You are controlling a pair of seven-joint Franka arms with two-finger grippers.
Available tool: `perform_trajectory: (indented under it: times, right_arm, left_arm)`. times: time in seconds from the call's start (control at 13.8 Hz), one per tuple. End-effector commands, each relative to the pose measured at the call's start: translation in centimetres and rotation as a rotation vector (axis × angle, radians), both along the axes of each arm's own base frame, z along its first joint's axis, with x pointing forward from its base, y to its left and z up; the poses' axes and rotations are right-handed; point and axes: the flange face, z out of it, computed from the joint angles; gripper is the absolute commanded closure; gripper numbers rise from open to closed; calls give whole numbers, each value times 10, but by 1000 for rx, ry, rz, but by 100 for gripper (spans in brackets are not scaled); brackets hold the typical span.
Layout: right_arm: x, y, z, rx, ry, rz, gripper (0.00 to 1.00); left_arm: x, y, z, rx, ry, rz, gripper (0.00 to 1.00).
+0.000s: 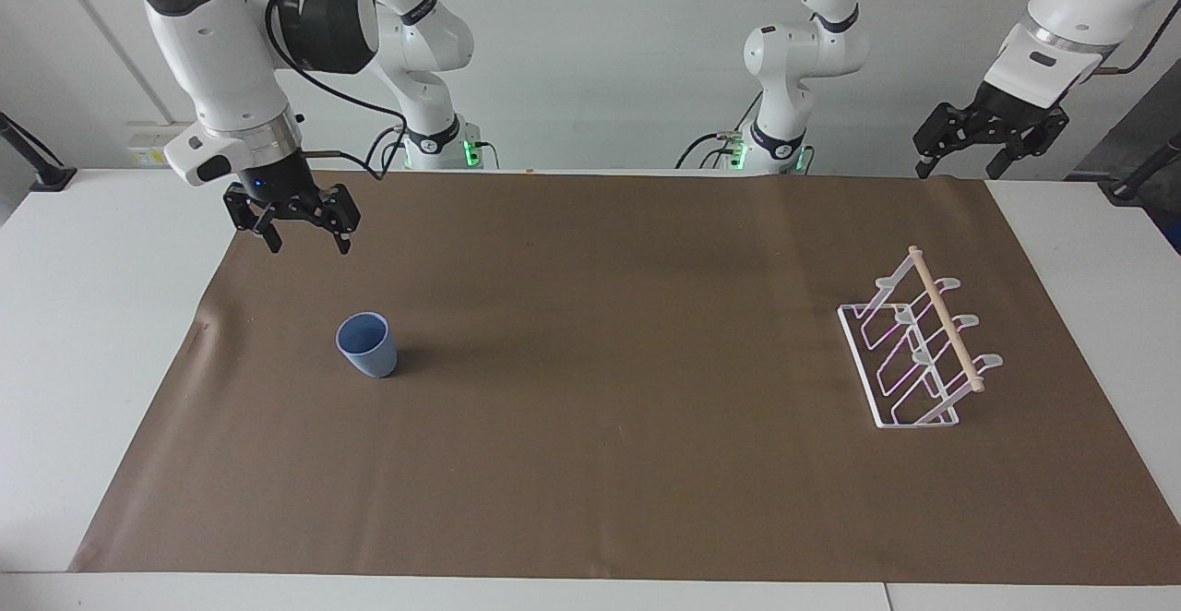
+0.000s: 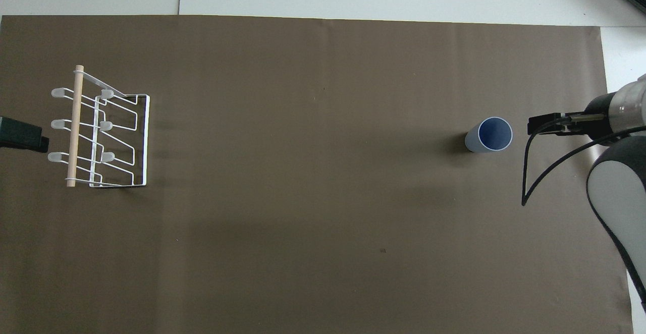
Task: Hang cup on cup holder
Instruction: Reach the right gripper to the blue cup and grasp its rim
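The reach is in hand: the right claw (image 1: 304, 231), spread wide and empty, hangs over the brown mat (image 1: 590, 463) near the upright blue-grey plastic cup (image 1: 367, 344), which it must next descend on, well apart from the white wire cup holder (image 1: 913, 353), while the left claw (image 1: 989, 145) waits open.

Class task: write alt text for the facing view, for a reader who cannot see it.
The right gripper hangs open over a brown mat, above an upright blue cup. A white wire cup holder stands toward the left arm's end, where the left gripper waits, raised and open.
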Motion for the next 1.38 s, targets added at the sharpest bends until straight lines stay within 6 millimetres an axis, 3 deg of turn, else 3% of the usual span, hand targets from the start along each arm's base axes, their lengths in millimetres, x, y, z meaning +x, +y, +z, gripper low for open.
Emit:
perform_trajectory:
  times: [0.0,0.15,0.36,0.8,1.31]
  right_arm:
    - [15,-22,-42,1,18,62,0]
    - [18,-25,-63,45,24,60,0]
    - [29,-23,-80,56,-11,56,0]
    - [21,-30,-132,49,-19,72,0]
    - [25,-31,-137,49,-24,70,0]
  left_arm:
    - [-8,3,-1,14,10,-4,0]
    - [-8,3,-1,14,10,-4,0]
    - [-8,3,0,14,8,-4,0]
    - [-8,3,-1,15,10,-4,0]
    - [-8,3,-1,14,10,-4,0]
